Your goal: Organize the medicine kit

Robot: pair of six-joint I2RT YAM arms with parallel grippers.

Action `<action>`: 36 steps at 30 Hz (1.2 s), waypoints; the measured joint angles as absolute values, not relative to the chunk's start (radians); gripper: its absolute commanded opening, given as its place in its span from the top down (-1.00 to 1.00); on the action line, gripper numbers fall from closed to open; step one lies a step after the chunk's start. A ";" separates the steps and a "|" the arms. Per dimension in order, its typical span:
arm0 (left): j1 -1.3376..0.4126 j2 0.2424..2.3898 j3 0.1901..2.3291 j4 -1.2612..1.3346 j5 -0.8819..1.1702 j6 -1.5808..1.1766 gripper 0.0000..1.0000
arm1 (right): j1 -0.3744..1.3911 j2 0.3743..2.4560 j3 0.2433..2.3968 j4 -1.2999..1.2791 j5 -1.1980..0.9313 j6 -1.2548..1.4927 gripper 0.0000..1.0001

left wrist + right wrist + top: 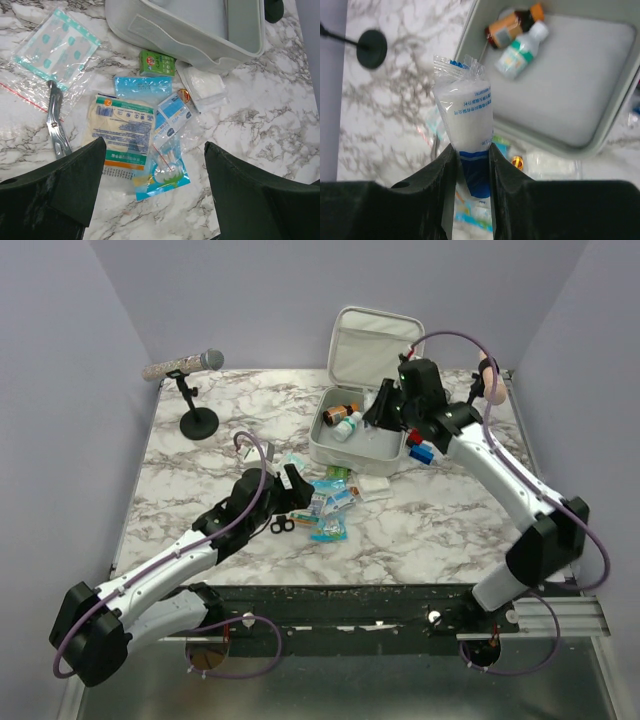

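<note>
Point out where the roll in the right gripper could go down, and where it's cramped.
The case floor is bare beside the two bottles, so the wrapped roll in the right gripper should fit there. The marble between the microphone stand and the case is also free. The strip in front of the case is crowded with packets and scissors.

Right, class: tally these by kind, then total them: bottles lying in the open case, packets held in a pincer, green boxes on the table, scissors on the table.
Bottles in the case: 2, brown bottle and white bottle.
Packets held: 1, the packet in the right pincer.
Green box: 1.
Scissors: 1.
Total: 5.
</note>
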State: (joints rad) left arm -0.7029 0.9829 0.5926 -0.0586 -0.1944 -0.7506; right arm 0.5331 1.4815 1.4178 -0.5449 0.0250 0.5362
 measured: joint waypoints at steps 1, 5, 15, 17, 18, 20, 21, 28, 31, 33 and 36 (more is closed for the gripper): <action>-0.703 0.978 0.593 -0.062 -0.201 -0.751 -0.80 | 0.510 1.544 1.481 -0.537 0.026 0.549 0.39; -0.703 0.959 0.593 -0.092 -0.229 -0.750 -0.81 | 0.444 1.806 1.678 -0.510 0.029 0.601 0.39; -0.703 0.948 0.593 -0.134 -0.262 -0.743 -0.81 | 0.406 2.109 1.797 -0.549 0.040 0.672 0.41; -0.703 0.949 0.593 -0.142 -0.266 -0.741 -0.81 | 0.403 2.143 1.846 -0.553 0.040 0.686 0.42; -0.703 0.950 0.593 -0.145 -0.270 -0.741 -0.81 | 0.400 2.163 1.876 -0.554 0.040 0.694 0.42; -0.702 0.952 0.593 -0.155 -0.280 -0.741 -0.82 | 0.393 2.207 1.933 -0.559 0.040 0.708 0.42; -0.703 0.952 0.593 -0.160 -0.284 -0.741 -0.81 | 0.389 2.231 1.961 -0.562 0.040 0.715 0.42; -0.703 0.952 0.593 -0.190 -0.338 -0.730 -0.82 | 0.371 2.334 2.013 -0.598 0.041 0.747 0.36; -0.703 0.953 0.593 -0.191 -0.345 -0.727 -0.82 | 0.370 2.336 2.001 -0.601 0.041 0.750 -0.03; -0.703 0.958 0.593 -0.190 -0.346 -0.725 -0.82 | 0.369 2.336 2.001 -0.601 0.041 0.743 -0.31; -0.703 0.971 0.593 -0.190 -0.346 -0.723 -0.82 | 0.369 2.336 2.004 -0.604 0.030 0.714 -0.42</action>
State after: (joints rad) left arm -0.7029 0.9714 0.5926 -0.1898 -0.3458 -0.7227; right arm 0.3691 2.3360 2.0037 -0.6037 0.0299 0.7143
